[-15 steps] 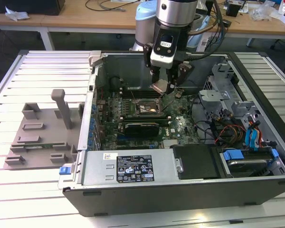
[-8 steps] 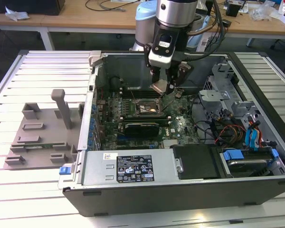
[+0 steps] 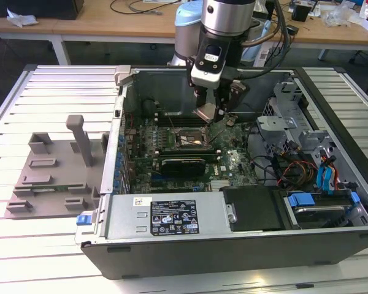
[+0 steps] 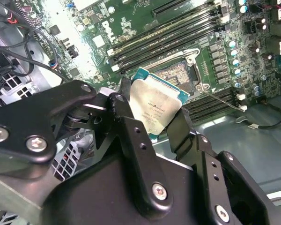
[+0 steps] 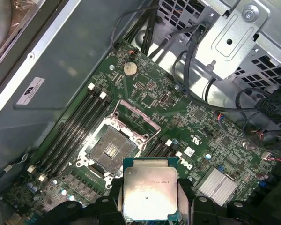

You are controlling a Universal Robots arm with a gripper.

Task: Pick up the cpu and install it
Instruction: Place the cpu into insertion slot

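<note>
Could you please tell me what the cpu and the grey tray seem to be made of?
The cpu: likely a metal lid, going by its silvery sheen, on a green board. The grey tray: probably moulded plastic, matte and without glare.

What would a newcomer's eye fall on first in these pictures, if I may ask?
The pincer grips the shiny cpu, tilted above the open socket on the green board inside the case. On the exterior view's left, a grey tray lies on the slatted table.
</note>
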